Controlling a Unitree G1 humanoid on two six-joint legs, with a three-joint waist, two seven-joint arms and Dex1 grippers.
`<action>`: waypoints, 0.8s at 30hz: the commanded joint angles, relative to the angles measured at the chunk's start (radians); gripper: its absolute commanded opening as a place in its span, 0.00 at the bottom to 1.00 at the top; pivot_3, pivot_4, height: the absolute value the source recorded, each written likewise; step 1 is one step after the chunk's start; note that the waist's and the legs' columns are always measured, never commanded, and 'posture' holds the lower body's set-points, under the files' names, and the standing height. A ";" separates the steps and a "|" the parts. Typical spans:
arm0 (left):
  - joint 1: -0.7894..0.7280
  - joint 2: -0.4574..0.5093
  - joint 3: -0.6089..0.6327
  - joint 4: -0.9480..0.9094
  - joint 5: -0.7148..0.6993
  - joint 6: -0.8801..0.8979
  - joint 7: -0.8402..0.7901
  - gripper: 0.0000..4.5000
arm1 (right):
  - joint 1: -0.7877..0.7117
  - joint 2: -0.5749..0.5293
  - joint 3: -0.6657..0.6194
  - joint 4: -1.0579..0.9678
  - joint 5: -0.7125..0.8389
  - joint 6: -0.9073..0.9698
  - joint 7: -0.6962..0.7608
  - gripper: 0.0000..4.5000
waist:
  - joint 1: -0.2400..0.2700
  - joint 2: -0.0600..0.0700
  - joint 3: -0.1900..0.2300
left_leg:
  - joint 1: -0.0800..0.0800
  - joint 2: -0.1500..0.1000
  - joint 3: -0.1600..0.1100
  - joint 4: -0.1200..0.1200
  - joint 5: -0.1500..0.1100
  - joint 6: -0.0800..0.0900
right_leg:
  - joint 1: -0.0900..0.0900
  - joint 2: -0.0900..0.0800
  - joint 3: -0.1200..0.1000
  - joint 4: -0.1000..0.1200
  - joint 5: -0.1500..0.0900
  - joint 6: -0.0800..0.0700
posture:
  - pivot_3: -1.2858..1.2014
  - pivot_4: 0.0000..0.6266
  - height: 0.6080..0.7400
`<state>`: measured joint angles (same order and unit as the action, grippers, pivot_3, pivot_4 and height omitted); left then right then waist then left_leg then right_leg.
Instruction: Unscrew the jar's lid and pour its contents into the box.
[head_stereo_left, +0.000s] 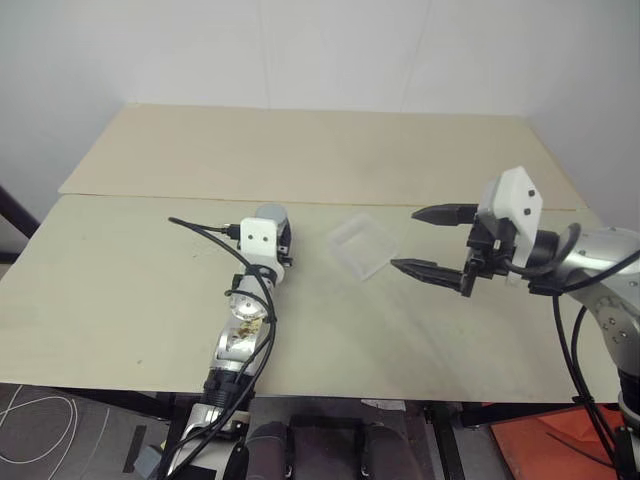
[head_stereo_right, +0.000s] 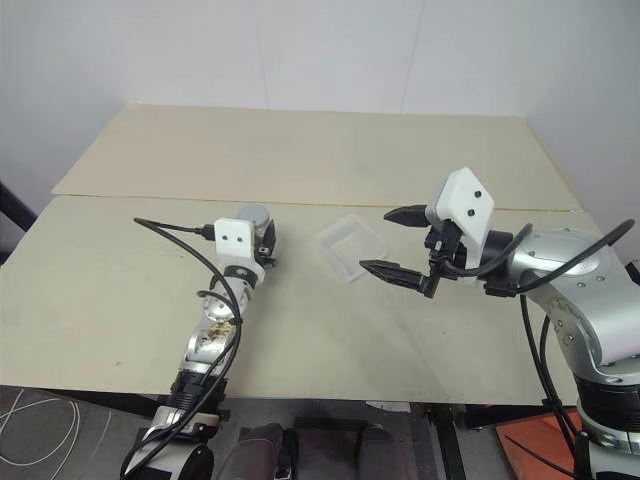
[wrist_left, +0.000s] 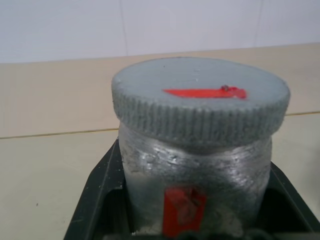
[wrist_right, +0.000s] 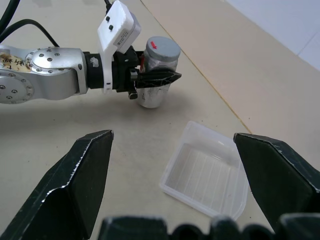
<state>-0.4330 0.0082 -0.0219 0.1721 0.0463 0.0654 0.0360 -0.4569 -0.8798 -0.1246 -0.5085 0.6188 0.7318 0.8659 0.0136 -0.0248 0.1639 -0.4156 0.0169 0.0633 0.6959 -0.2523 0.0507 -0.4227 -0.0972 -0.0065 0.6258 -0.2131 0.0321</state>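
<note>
Jar (wrist_right: 157, 82) stands upright on the worktop (head_stereo_left: 400, 160), axis vertical, grey lid (wrist_left: 200, 92) on top, clamped in the left claw (wrist_right: 155, 79), whose arm reaches level and forward. At its three o'clock lies the box (head_stereo_left: 362, 247). Right claw (head_stereo_left: 432, 240) hovers beyond, fingers apart, pointing toward nine o'clock.

Head views: a pale wooden table (head_stereo_left: 420, 330) spans the frame. Left of centre, the small silvery-grey jar (wrist_right: 156, 75) with its round grey screw lid (wrist_left: 200, 92) stands upright between the fingers of the left gripper (wrist_right: 157, 80). At centre, apart from the jar, lies the shallow clear plastic box (head_stereo_left: 362, 247). Right of centre, the right gripper (head_stereo_left: 430, 242) hangs just beside the box.
</note>
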 joint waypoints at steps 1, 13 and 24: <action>-0.018 0.022 0.006 -0.059 -0.021 0.005 -0.045 0.44 | -0.022 0.023 -0.006 -0.028 0.015 -0.015 -0.020 1.00 | 0.000 0.000 0.000 | 0.000 0.000 0.000 0.000 0.000 0.000 | 0.000 0.000 0.000 0.000 0.000 0.000 | 0.52 0.24 1.00; -0.048 0.558 0.117 -0.327 -0.556 0.383 -0.893 0.44 | -0.352 0.291 0.187 0.144 -0.023 -0.002 -0.090 1.00 | -0.030 0.001 0.000 | 0.002 0.003 0.000 0.000 0.001 -0.002 | -0.002 0.003 0.001 0.004 0.000 -0.001 | 0.52 0.24 1.00; -0.273 0.635 0.078 -0.122 -0.617 0.288 -1.294 0.44 | -0.534 0.469 0.273 0.294 -0.047 0.005 -0.097 1.00 | -0.010 0.001 0.000 | -0.002 0.000 0.001 0.000 0.001 -0.001 | -0.001 0.003 -0.003 0.003 0.000 0.000 | 0.52 0.24 1.00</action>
<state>-0.6814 0.6480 0.0542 0.0403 -0.5577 0.3865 -1.2254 -0.9646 -0.4133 0.1531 -0.2077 0.5818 0.7381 0.7751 0.0040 -0.0243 0.1641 -0.4173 0.0169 0.0640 0.6954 -0.2517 0.0497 -0.4238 -0.0940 -0.0096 0.6292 -0.2133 0.0316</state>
